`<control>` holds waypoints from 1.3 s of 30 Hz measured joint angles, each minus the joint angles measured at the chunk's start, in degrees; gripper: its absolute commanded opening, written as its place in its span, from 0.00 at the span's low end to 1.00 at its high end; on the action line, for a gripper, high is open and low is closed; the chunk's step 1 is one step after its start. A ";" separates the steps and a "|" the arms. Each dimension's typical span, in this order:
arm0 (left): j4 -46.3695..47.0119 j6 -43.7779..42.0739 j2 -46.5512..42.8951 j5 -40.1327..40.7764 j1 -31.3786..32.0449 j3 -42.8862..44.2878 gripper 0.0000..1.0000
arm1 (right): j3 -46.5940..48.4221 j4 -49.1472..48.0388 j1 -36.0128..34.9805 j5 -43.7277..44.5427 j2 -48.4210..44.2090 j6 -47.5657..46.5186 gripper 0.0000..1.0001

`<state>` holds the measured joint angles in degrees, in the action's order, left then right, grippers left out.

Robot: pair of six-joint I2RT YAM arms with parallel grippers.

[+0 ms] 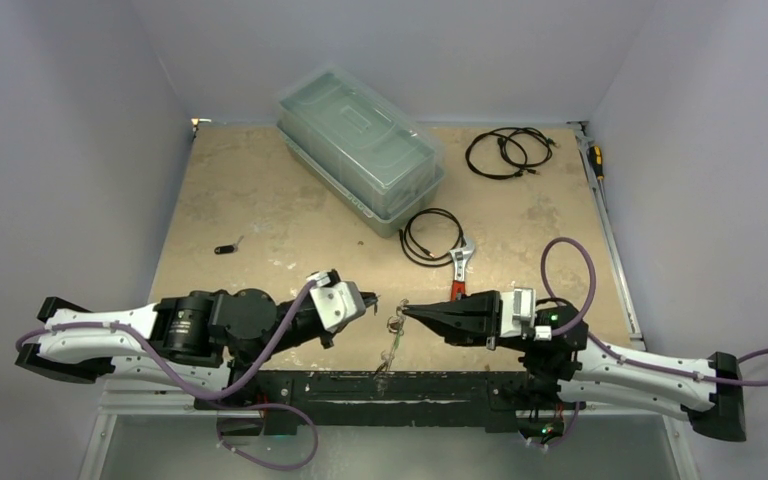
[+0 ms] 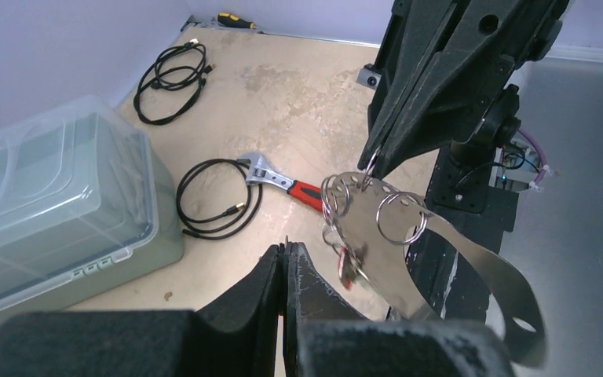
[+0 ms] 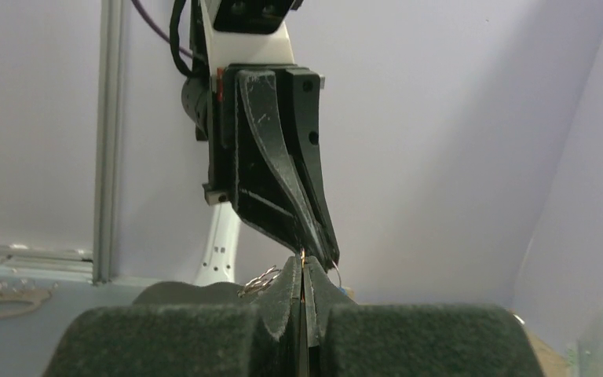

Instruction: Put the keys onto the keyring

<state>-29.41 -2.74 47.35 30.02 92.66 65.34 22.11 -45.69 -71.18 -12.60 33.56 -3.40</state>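
My right gripper [image 1: 405,310] is shut on the keyring [image 1: 391,345], a thin silvery metal band that hangs from its tip above the table's near edge. In the left wrist view the keyring [image 2: 471,255] carries small split rings and a red-tagged key [image 2: 345,269] under the right gripper [image 2: 373,161]. My left gripper [image 1: 372,304] faces it tip to tip, a short gap away. Its jaws are shut [image 2: 286,250] on a thin curved metal wire, apparently a ring. In the right wrist view my right gripper [image 3: 302,267] pinches thin metal just below the left gripper [image 3: 326,253]. A small black-tagged key [image 1: 225,248] lies on the table to the left.
A clear lidded box [image 1: 360,150] stands at the back centre. A red-handled wrench [image 1: 460,270] and a black coiled cable [image 1: 433,237] lie just beyond the grippers. Another cable [image 1: 507,152] and a screwdriver [image 1: 595,160] are at the back right.
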 measured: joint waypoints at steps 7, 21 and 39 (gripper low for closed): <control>5.31 -1.05 0.37 -1.07 0.00 -2.29 0.00 | -1.53 -9.38 0.76 0.09 3.26 8.00 0.00; 14.56 -2.27 0.52 -3.04 0.00 -6.19 0.00 | -3.26 -20.31 5.44 -0.98 5.90 18.01 0.00; 17.90 -3.87 -0.57 -4.50 0.00 -6.23 0.00 | -3.85 -31.30 13.25 -8.61 12.74 33.18 0.00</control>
<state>-11.51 -6.61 46.78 25.52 92.66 59.11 18.26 -76.99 -57.93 -21.21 46.30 29.78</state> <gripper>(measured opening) 0.012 0.005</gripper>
